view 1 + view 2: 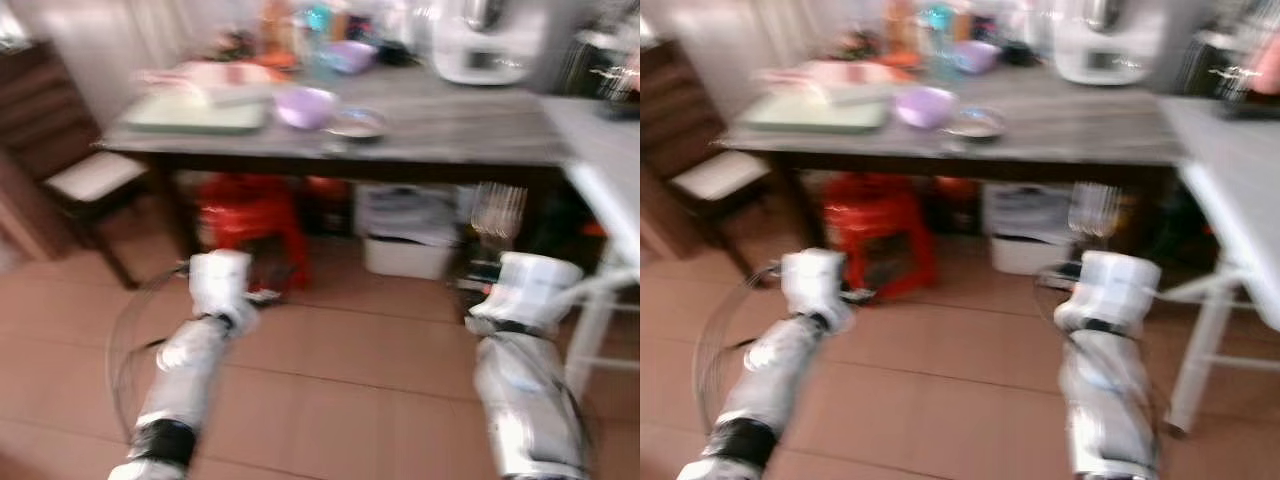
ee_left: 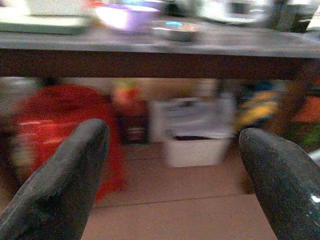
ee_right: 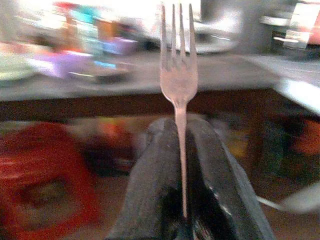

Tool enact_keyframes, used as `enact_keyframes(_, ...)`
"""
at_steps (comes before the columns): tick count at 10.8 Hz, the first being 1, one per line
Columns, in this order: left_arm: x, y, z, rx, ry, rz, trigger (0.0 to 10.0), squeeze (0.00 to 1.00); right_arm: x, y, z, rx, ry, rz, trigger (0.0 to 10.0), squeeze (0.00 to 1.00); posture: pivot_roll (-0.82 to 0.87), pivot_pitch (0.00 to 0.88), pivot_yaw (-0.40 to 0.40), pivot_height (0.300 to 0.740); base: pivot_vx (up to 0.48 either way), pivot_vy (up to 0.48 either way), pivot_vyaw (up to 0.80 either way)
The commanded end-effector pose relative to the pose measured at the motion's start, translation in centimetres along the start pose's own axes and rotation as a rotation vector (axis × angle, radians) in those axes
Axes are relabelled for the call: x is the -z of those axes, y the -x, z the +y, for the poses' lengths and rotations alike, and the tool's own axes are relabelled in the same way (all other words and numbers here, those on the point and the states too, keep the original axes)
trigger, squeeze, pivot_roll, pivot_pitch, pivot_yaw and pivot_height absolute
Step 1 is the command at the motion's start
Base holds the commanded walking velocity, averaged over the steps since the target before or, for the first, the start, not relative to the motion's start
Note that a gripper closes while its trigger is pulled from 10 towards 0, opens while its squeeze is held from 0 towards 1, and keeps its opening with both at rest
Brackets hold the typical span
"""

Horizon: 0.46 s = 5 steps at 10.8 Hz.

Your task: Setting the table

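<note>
Fork (image 3: 179, 75) pinched upright in right gripper (image 3: 181, 150), tines up. Left gripper (image 2: 170, 150) spread, holding nothing. Worktop (image 1: 450, 125) ahead carries purple bowl (image 1: 304, 105).

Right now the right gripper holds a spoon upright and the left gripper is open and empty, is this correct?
Not quite: the right gripper holds a fork, not a spoon; the right wrist view shows its tines. It is upright, and the left gripper is open and empty.

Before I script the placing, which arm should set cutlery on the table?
Right: the right gripper is shut on the fork, tines up, facing the table. The left gripper is open.
</note>
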<state>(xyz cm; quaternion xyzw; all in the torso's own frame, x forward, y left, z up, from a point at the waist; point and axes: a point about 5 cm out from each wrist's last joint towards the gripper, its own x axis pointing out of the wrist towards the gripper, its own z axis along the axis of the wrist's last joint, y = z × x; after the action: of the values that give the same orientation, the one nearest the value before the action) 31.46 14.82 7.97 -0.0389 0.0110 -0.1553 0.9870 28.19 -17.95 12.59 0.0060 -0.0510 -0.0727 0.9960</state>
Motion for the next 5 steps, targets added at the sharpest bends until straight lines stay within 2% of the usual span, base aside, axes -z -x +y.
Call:
enact_keyframes(1, -0.43, -0.46, -0.80, -0.001, -0.058, -0.019, 10.0, 0.00, -0.25, 0.10, -1.13, 0.036, 0.013, -0.010, 10.0, 0.00, -0.04, 0.000, 0.053, 0.740, 0.000, 0.000, 0.00)
enact_keyframes(2, -0.55, -0.55, -0.78, -0.004, -0.049, -0.023, 10.0, 0.00, -0.22, 0.19, -1.25, 0.036, 0.017, -0.009, 10.0, 0.00, -0.04, 0.000, 0.053, 0.740, 0.000, 0.000, 0.00)
enact_keyframes(3, -0.76, -0.57, -1.03, 0.038, -0.023, -0.036, 10.0, 0.00, -0.25, 0.26, -1.40, 0.040, 0.022, -0.010, 10.0, 0.00, -0.04, 0.000, 0.056, 0.740, 0.000, 0.000, 0.00)
enact_keyframes(5, -0.79, -0.50, -0.97, 0.032, -0.027, -0.040, 10.0, 0.00, -0.29, 0.43, -1.63, 0.059, 0.018, -0.011, 10.0, 0.00, -0.04, 0.000, 0.060, 0.740, 0.000, 0.000, 0.00)
